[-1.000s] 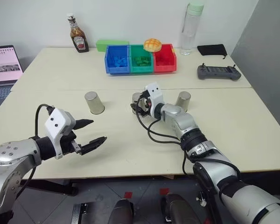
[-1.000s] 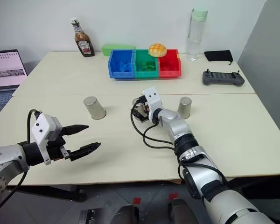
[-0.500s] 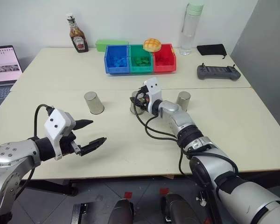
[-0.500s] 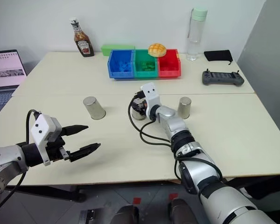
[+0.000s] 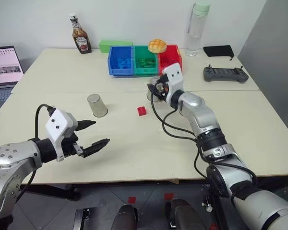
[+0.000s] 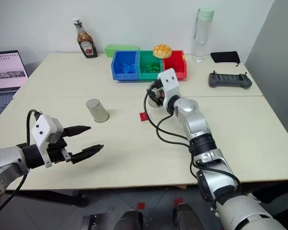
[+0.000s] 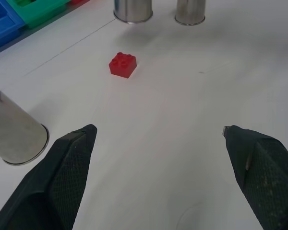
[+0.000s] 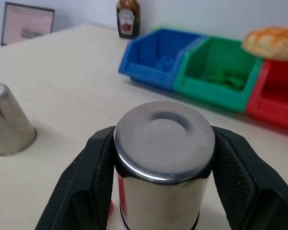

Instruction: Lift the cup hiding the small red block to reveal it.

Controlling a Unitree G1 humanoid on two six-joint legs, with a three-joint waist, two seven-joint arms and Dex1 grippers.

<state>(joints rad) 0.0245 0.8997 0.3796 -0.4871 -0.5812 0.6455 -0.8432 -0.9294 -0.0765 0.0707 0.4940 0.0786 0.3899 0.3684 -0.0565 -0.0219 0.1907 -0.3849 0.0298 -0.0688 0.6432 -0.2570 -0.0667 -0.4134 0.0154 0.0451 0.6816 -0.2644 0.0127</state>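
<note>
Table (image 5: 134,148): right gripper (image 8: 163,167) is clamped on the cup (image 8: 164,158), holding it upside down above the surface. Red block (image 5: 142,111) lies bare on the table just below and to the left of that gripper, apart from the cup. Left gripper (image 5: 93,137) hovers near the front edge, fingers spread, holding nothing.

Red block (image 5: 142,111) exposed, open table (image 5: 134,139) around; left cup (image 5: 97,105) nearby.

Head stereo pair looks forward-down over the table (image 5: 134,143), wrist cams sit close and low along each pincer, all sharing the red block (image 7: 123,64) area
</note>
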